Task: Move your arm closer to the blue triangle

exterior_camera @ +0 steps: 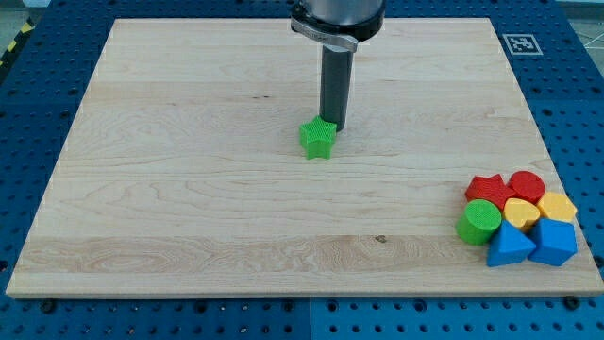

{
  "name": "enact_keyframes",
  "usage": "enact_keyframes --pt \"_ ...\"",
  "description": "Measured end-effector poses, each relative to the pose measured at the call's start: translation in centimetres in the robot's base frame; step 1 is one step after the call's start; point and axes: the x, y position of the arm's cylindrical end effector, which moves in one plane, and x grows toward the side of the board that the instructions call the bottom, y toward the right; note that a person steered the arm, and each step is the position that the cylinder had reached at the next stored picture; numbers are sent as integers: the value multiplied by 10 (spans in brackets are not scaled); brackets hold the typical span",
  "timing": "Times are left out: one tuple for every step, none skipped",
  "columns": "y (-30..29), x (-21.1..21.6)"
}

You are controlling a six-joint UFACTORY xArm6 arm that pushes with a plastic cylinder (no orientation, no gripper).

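The blue triangle (511, 246) sits at the lower right of the frame, at the bottom edge of a tight cluster — green cylinder (479, 222) just left, blue block (554, 241) just right. My tip (336, 127) — a bare rod, no jaws to open or close — touches the green star (318, 138) near top centre, so the triangle lies well down-right.

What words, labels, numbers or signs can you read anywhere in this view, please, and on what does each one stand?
No readable words or numbers.
A square black-and-white marker tag sits at the wooden board's corner at the view's top right; it carries a pattern, no letters.
The blocks, such as the green star beside my tip, carry no print.
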Motion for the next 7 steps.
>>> enact_keyframes --pt "30 0" --pt "75 1" --pt "115 6" --pt "166 18" --pt "217 46" --pt "279 65" --pt "313 82"
